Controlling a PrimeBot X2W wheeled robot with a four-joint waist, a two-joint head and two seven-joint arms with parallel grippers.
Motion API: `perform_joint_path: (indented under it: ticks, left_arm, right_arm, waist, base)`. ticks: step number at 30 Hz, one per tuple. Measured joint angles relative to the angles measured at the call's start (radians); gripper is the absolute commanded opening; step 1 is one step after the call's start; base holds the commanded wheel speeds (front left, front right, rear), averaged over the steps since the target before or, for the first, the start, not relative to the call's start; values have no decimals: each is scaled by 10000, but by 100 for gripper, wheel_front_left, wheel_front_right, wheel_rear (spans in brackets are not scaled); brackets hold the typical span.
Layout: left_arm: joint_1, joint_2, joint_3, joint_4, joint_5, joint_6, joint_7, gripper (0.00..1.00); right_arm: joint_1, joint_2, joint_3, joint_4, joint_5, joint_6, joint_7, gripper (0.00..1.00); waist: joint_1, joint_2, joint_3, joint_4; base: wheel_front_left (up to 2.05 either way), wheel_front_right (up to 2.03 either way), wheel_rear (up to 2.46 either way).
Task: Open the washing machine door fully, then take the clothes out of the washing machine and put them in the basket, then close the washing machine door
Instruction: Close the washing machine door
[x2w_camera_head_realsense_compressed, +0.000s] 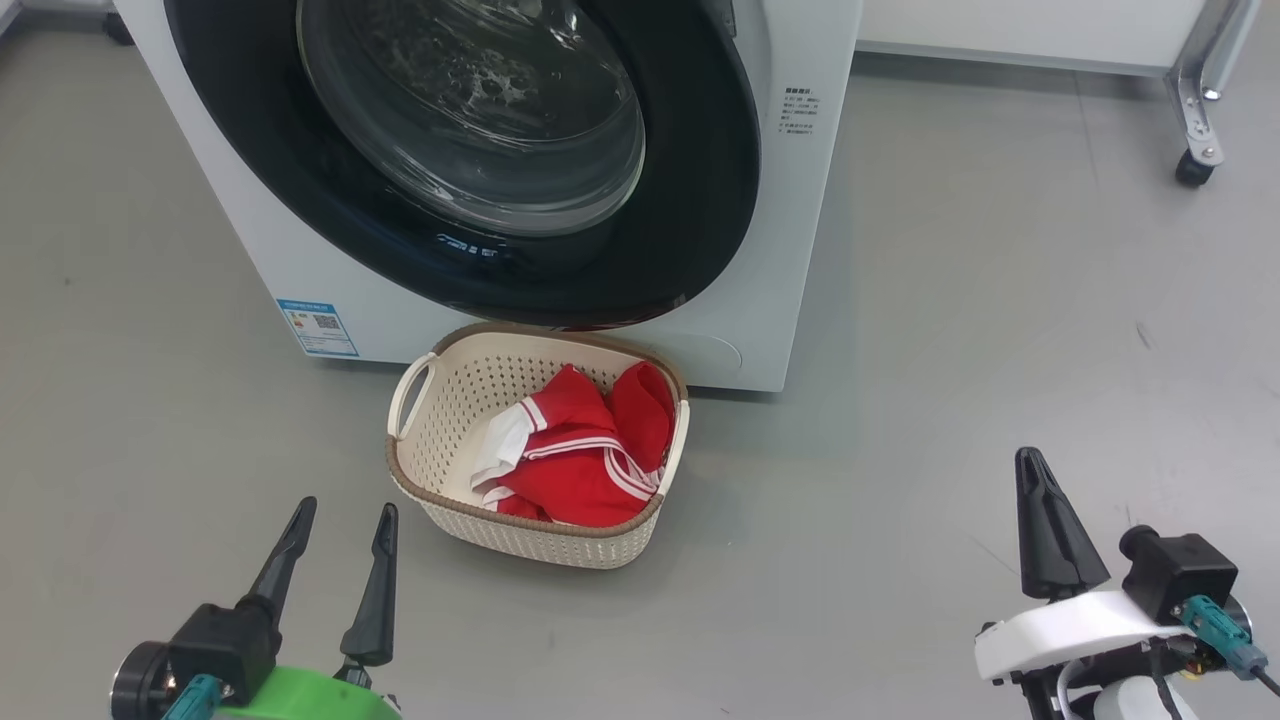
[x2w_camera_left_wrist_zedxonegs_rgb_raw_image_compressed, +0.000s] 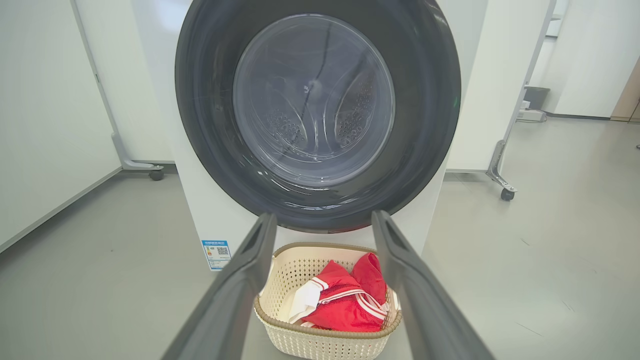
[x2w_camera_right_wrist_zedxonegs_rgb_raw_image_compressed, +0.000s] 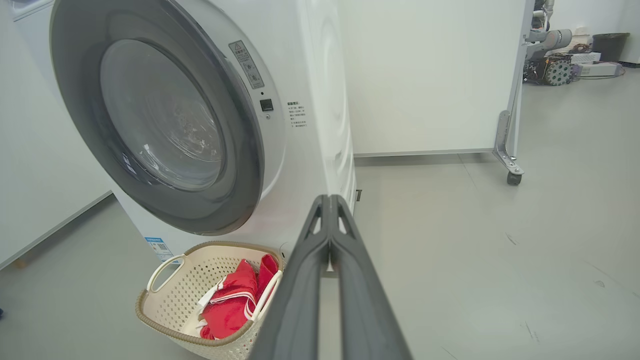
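Observation:
The washing machine (x2w_camera_head_realsense_compressed: 790, 230) (x2w_camera_left_wrist_zedxonegs_rgb_raw_image_compressed: 200, 210) (x2w_camera_right_wrist_zedxonegs_rgb_raw_image_compressed: 320, 100) stands on the floor with its door (x2w_camera_head_realsense_compressed: 480, 130) (x2w_camera_left_wrist_zedxonegs_rgb_raw_image_compressed: 317, 110) (x2w_camera_right_wrist_zedxonegs_rgb_raw_image_compressed: 160, 120) ajar, a little off the front. Red clothes (x2w_camera_head_realsense_compressed: 580, 450) (x2w_camera_left_wrist_zedxonegs_rgb_raw_image_compressed: 345, 302) (x2w_camera_right_wrist_zedxonegs_rgb_raw_image_compressed: 232, 300) with white stripes lie in the cream basket (x2w_camera_head_realsense_compressed: 450, 400) (x2w_camera_left_wrist_zedxonegs_rgb_raw_image_compressed: 320, 345) (x2w_camera_right_wrist_zedxonegs_rgb_raw_image_compressed: 170, 305) just before the washer. My left gripper (x2w_camera_head_realsense_compressed: 342, 518) (x2w_camera_left_wrist_zedxonegs_rgb_raw_image_compressed: 324, 220) is open, low and left of the basket, its fingers empty. My right gripper (x2w_camera_head_realsense_compressed: 1035, 465) (x2w_camera_right_wrist_zedxonegs_rgb_raw_image_compressed: 329, 200) is shut with nothing in it, well to the basket's right.
A blue label sticker (x2w_camera_head_realsense_compressed: 318, 328) sits low on the washer's front. White panels on castor feet (x2w_camera_head_realsense_compressed: 1195, 165) (x2w_camera_right_wrist_zedxonegs_rgb_raw_image_compressed: 514, 177) stand behind and to the right. Grey floor spreads around the basket on both sides.

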Motion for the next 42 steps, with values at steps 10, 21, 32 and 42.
perform_joint_path:
  ticks: [10,21,32,42]
  left_arm:
    - [-110,-232,-117,-130,234,-221,0,100]
    - [-825,-610,-476,-136,428,-477,0,100]
    - [-1623,-953,-780,-236,656,-642,0,100]
    - [-2024,-1170,-805,-205,656,-656,0,100]
  right_arm:
    - [-1327,-596,1043,-506,-516,439,119,0]
    - [-3214,-1354,1860,-447,-773,570,562,0]
    - [-5176,-1969,2040,-201,-771,571,1051,0]
    - [-6641,-2545,2146,61,-550,571,1237,0]
  waist:
    - [0,0,695,265]
    - [0,0,1638,907]
    - [0,0,2837,1657]
    - [0,0,3850,2262]
  base:
    - [0,0,0]
    - [0,0,0]
    - [0,0,0]
    - [0,0,0]
